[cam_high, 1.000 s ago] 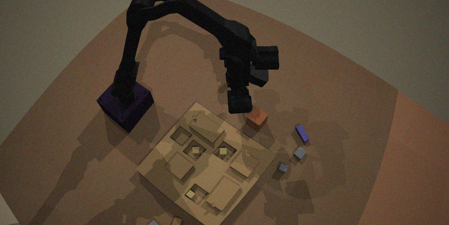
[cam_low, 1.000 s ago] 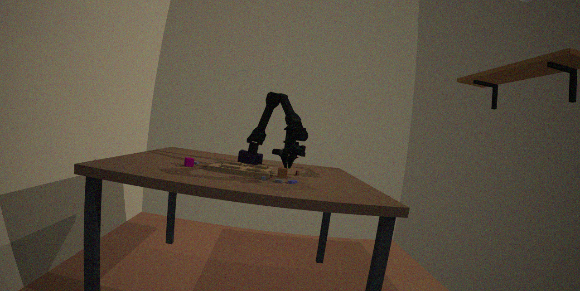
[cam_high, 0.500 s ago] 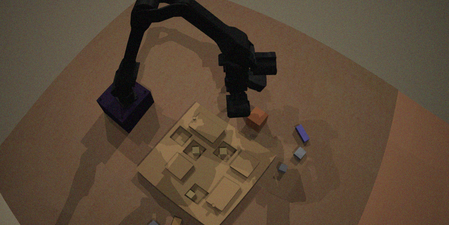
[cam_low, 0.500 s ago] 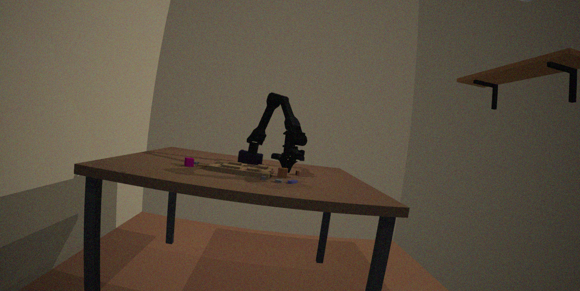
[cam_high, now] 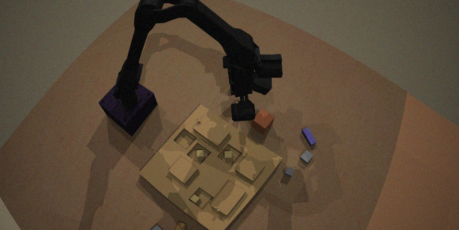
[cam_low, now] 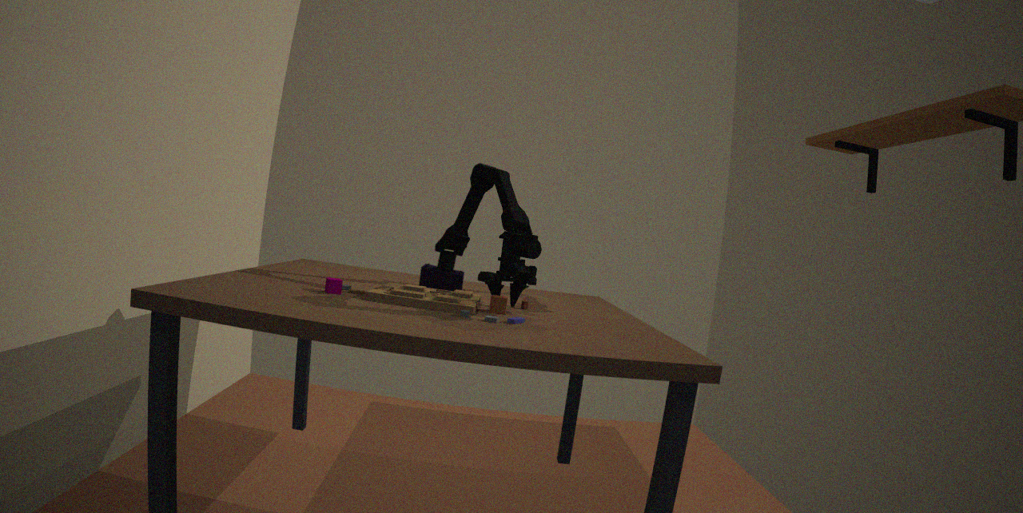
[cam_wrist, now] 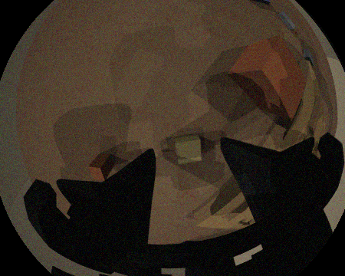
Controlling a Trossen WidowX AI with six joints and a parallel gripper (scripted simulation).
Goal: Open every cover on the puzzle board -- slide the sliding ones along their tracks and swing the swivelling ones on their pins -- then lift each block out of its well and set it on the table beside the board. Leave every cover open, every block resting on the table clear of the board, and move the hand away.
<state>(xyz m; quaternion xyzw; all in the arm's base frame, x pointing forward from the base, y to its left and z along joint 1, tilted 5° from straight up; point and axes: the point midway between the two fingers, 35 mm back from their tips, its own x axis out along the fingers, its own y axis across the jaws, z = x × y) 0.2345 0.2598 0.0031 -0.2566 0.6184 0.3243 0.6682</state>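
Observation:
My gripper (cam_low: 504, 296) (cam_wrist: 188, 148) is open, low over the table behind the orange cube. A pale yellow block (cam_wrist: 188, 149) rests on the table between the spread fingertips, clear of the board; the hand hides it in the top view. The tan puzzle board (cam_high: 154, 167) (cam_low: 422, 302) shows one empty well (cam_high: 185, 138). Three other wells are uncovered, with pale blocks inside: one block (cam_high: 199, 153) near the middle, one block (cam_high: 228, 154) to its right and one block (cam_high: 195, 199) near the front. Covers (cam_high: 211, 129) (cam_high: 183, 169) (cam_high: 250, 167) (cam_high: 228, 197) lie beside the wells.
The orange cube (cam_high: 263, 121) (cam_wrist: 272, 61) stands close to the hand and board. A violet bar (cam_high: 308, 136) and two grey cubes (cam_high: 306, 156) (cam_high: 289, 171) lie right of the board. A small red block (cam_low: 525, 304) (cam_wrist: 99, 167) is near one finger. A magenta cube (cam_low: 334, 285) stands far left.

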